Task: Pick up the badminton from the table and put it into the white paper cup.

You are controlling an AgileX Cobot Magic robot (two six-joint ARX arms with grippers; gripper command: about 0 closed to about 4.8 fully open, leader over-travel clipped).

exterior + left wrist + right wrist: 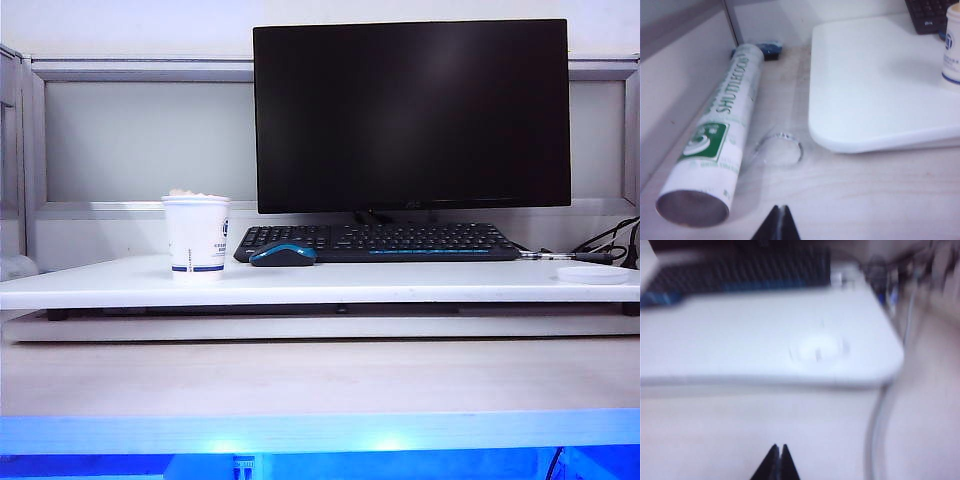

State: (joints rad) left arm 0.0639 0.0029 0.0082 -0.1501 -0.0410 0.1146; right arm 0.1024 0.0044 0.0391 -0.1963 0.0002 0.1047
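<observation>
The white paper cup (196, 237) stands upright on the left part of the table (400, 283), beside the keyboard's left end. A cream-white feathery edge of the badminton (191, 192) pokes just above the cup's rim. Only the cup's side (952, 47) shows in the left wrist view. My left gripper (779, 207) is shut and empty, low over the wooden surface off the table's (875, 85) corner, well short of the cup. The right gripper (778, 446) is also shut and empty, in front of the table's (740, 335) front edge. Neither gripper shows in the exterior view.
A black monitor (411, 115), keyboard (380, 242) and blue-black mouse (283, 255) sit behind the cup. A white round lid (593, 274) (820, 347) lies on the table's right end, with cables (610, 240) beyond. A shuttlecock tube (715, 135) and clear lid (779, 149) lie near my left gripper.
</observation>
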